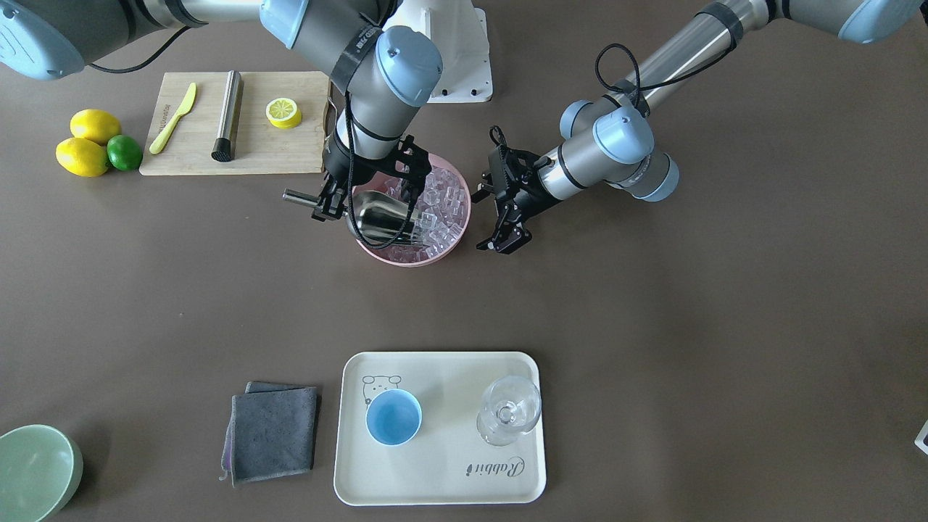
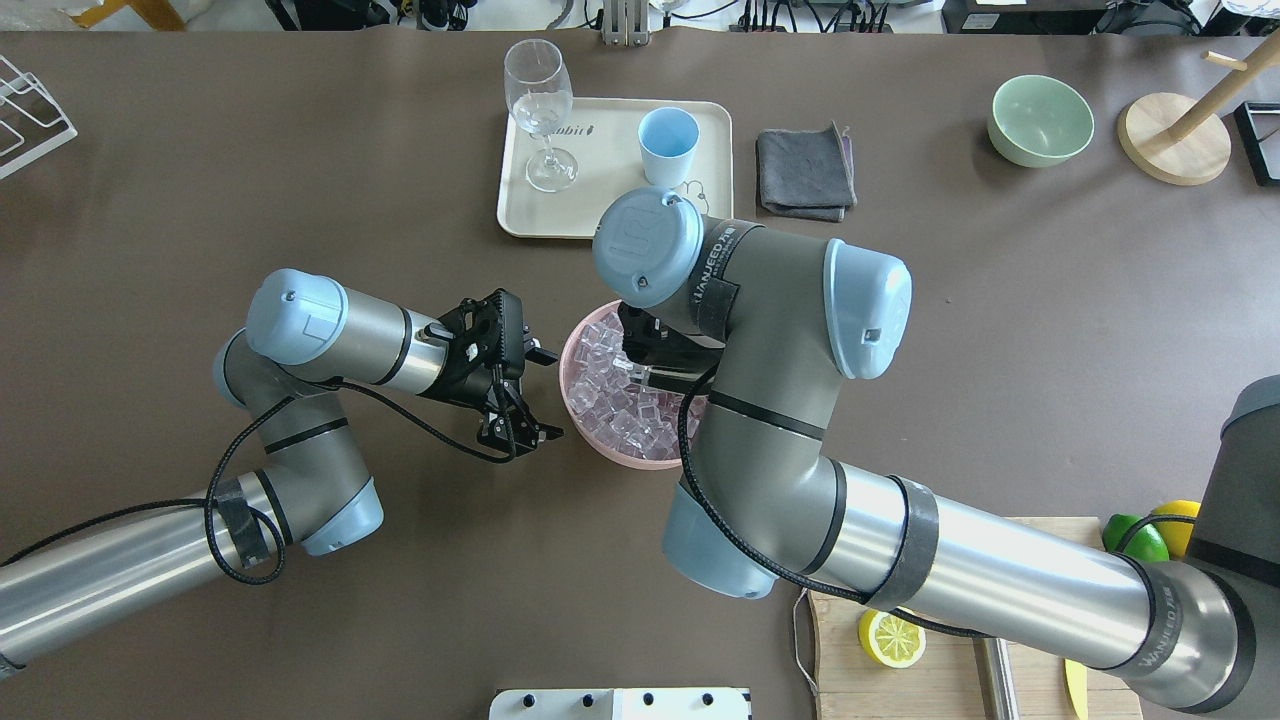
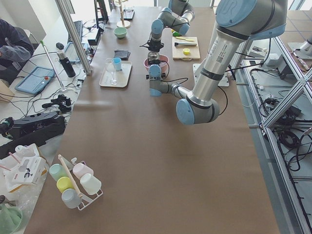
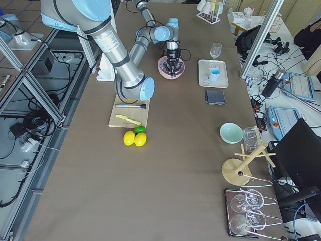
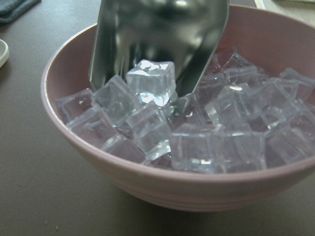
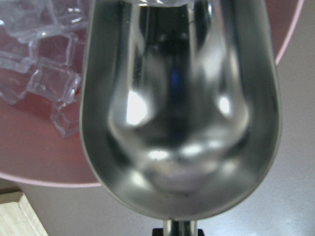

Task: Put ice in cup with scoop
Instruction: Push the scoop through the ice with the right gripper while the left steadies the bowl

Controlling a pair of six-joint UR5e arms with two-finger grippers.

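The shiny metal scoop [image 1: 378,217] is tilted down into a pink bowl [image 1: 413,258] full of clear ice cubes [image 1: 446,210]. My right gripper [image 1: 328,203] is shut on the scoop's handle. The left wrist view shows the scoop's mouth [image 5: 157,34] pressed into the ice [image 5: 206,132], with one cube [image 5: 152,81] at its lip. In the right wrist view the scoop's trough [image 6: 182,108] looks empty. My left gripper [image 1: 502,245] hangs open and empty just beside the bowl, also in the overhead view [image 2: 518,436]. The light-blue cup [image 1: 393,417] stands empty on a cream tray [image 1: 435,478].
A stemmed glass [image 1: 509,409] stands on the tray beside the cup. A grey cloth [image 1: 274,433] and a green bowl [image 1: 32,471] lie to the tray's side. A cutting board [image 1: 275,152] with a lemon half, knife and steel cylinder [image 1: 228,114] is behind the pink bowl.
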